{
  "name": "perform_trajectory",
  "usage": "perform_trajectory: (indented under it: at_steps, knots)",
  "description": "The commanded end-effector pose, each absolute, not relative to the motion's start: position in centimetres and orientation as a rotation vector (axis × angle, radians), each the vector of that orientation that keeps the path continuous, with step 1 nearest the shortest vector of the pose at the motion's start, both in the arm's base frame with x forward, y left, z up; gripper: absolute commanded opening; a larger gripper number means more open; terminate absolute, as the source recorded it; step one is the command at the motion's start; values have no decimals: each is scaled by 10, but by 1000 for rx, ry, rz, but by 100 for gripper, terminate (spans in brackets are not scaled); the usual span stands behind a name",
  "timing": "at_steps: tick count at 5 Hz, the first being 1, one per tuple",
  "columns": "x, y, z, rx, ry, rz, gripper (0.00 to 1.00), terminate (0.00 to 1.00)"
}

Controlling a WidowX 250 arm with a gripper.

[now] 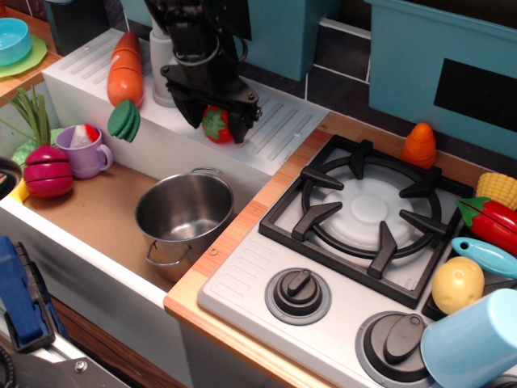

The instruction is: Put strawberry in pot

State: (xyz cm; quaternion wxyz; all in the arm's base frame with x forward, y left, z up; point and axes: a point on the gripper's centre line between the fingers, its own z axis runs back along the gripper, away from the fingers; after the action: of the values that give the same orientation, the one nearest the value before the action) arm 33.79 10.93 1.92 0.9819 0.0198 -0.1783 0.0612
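Straddling the small glossy red plastic strawberry with green leafy cap (216, 124), lying on the white ribbed draining board along the back edge of the bench: black gripper (215, 123), fingers apart on either side, no squeeze visible yet. Probably light, hard and slick, so pinching across the widest red part, below the cap, to avoid a squirt-out. Waiting below in the brown-floored sink (97, 212), toward the front edge: round shiny stainless-steel pot with two loop handles (184, 213), upright, mouth open, empty. Resting on the same board, toward the back left corner: orange segmented plastic carrot (125, 71).
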Motion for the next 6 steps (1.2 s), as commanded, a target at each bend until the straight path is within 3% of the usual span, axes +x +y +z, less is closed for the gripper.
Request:
perform_trajectory:
  at_steps: [1, 4, 6]
  knots:
    - [352, 110, 30, 62, -404, 146, 0, 0]
    - [317, 99, 51, 86, -369, 231, 0, 0]
    - [269, 97, 38, 116, -353, 305, 0, 0]
